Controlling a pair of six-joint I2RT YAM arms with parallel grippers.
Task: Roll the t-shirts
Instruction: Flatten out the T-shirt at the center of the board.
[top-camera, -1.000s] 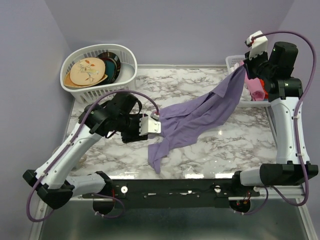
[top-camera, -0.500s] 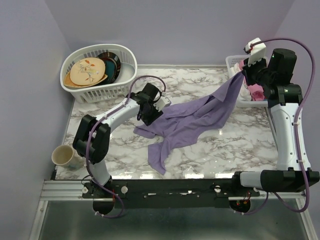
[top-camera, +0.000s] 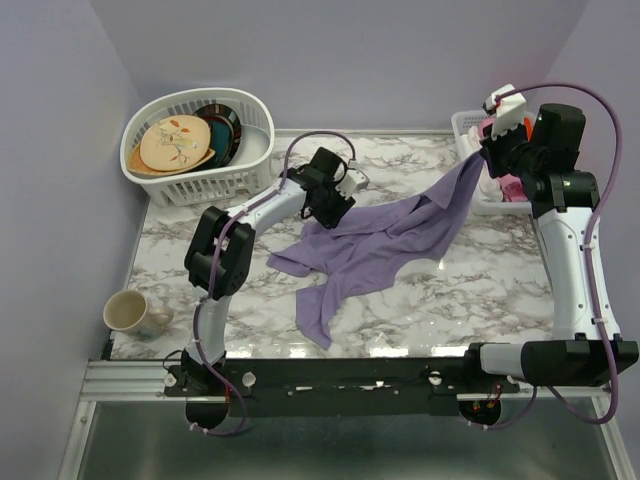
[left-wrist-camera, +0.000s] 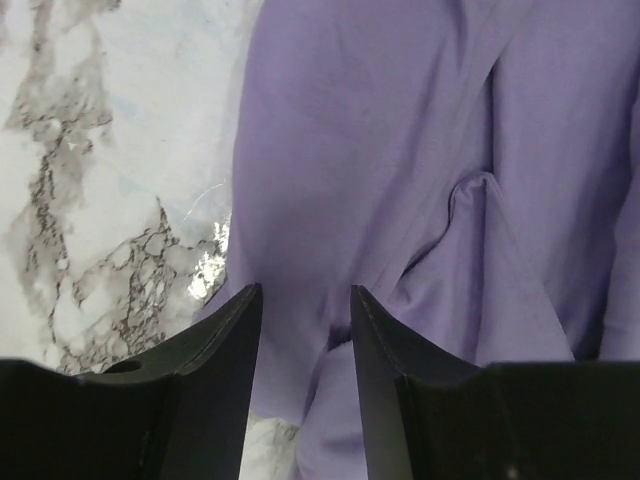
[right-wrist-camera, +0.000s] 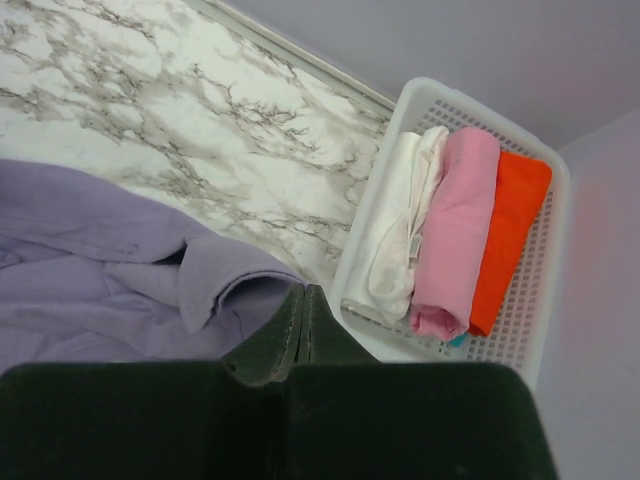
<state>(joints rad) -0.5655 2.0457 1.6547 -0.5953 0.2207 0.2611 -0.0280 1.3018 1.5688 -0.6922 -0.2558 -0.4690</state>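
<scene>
We took this for a robot test cell in a lab, not a lived-in room: a left arm (top-camera: 250, 215) and a right arm (top-camera: 570, 250) were bolted to an aluminium rail (top-camera: 130, 375) at the near edge of a marble-patterned table (top-camera: 480, 290), purple cables looped along them, and plain lavender walls (top-camera: 350, 60) boxed the table in. The household things we saw sat there like props: a white basket (top-camera: 215, 185) of patterned plates (top-camera: 178, 143), a second basket (right-wrist-camera: 545, 290) holding rolled cloths (right-wrist-camera: 455, 230), a mug (top-camera: 130, 312) and a lavender t-shirt (top-camera: 390, 235) on the marble
</scene>
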